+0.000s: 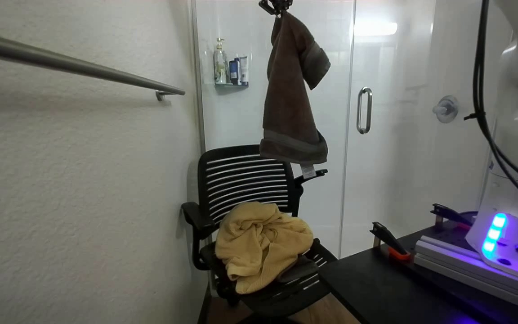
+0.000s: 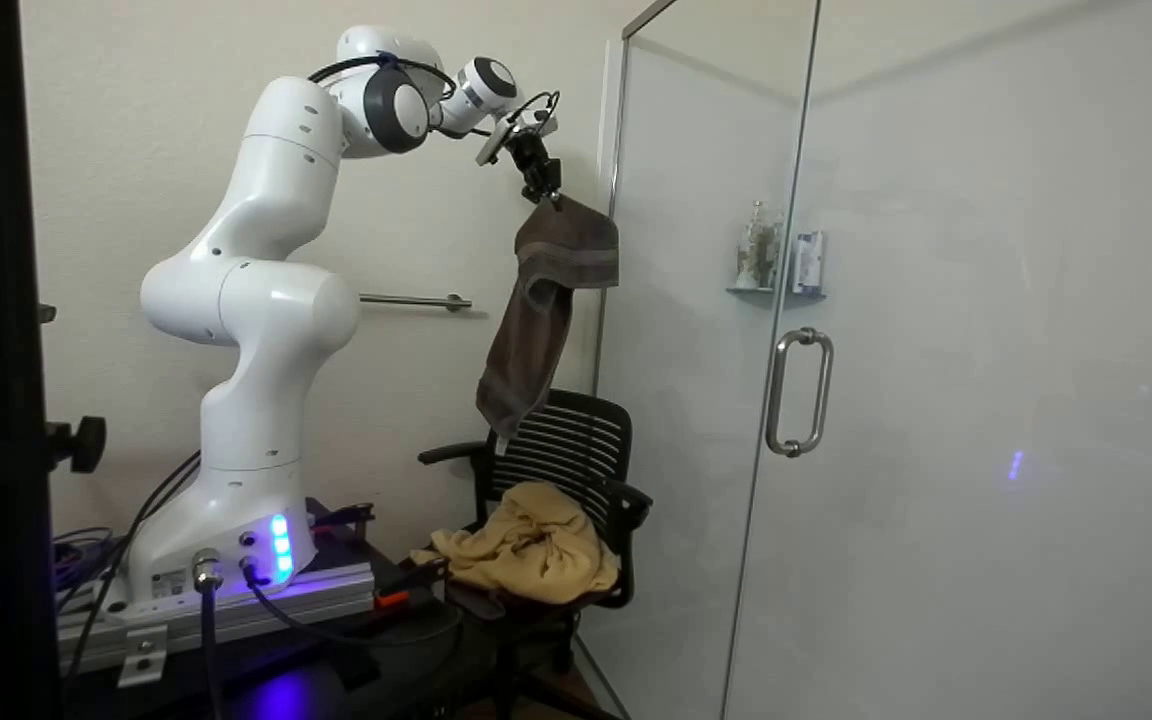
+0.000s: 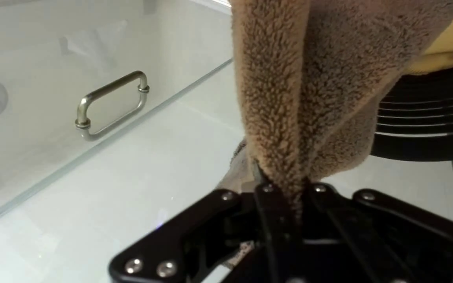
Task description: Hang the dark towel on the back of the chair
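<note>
Right in an exterior view: glossy glass panels [image 2: 986, 300]. At left there, smooth white arm [image 2: 286, 300], arched high and bent down toward upper centre. Lower centre in both exterior views: black chair [image 1: 247, 180] with slatted backrest. Above it, plush brown towel [image 1: 288, 99], hanging limp before the backrest's top edge, contact unclear. On the seat, crumpled ribbed yellow cloth [image 1: 263, 243]. Bottom centre in the wrist view: black pincer [image 3: 291, 192], pinching the towel's gathered top, with open air either side.

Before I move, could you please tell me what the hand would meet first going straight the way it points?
Probably the towel that the hand grips, hanging ahead of it; the cloth hides what follows, perhaps the chair back or shower glass.
</note>
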`<state>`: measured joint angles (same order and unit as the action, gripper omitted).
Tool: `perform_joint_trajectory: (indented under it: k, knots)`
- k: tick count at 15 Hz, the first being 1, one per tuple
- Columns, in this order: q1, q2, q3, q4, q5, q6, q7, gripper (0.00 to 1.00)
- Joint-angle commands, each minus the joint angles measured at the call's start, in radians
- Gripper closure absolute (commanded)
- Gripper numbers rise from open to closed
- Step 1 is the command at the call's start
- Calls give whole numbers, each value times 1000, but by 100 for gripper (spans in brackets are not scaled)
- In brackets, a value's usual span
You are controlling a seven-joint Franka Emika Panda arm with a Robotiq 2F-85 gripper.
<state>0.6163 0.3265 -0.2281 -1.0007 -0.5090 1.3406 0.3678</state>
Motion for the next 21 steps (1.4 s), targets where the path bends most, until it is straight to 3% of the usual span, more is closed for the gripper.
perform_joint_trajectory:
  k: [1,2,5,6,10,15,18,21]
  knots:
    - [-45,-3,23,-97,78,139,-122,97]
    - [-12,3,1,-26,36,48,-72,89]
    - [-28,20,5,-73,64,118,-94,89]
    - [-28,23,6,-76,64,121,-94,97]
    - [-110,46,-15,-140,143,414,-56,97]
    - [-250,180,-25,-12,177,795,-136,97]
    - [-287,249,10,94,201,903,-246,97]
    - [-281,325,68,201,247,918,-373,97]
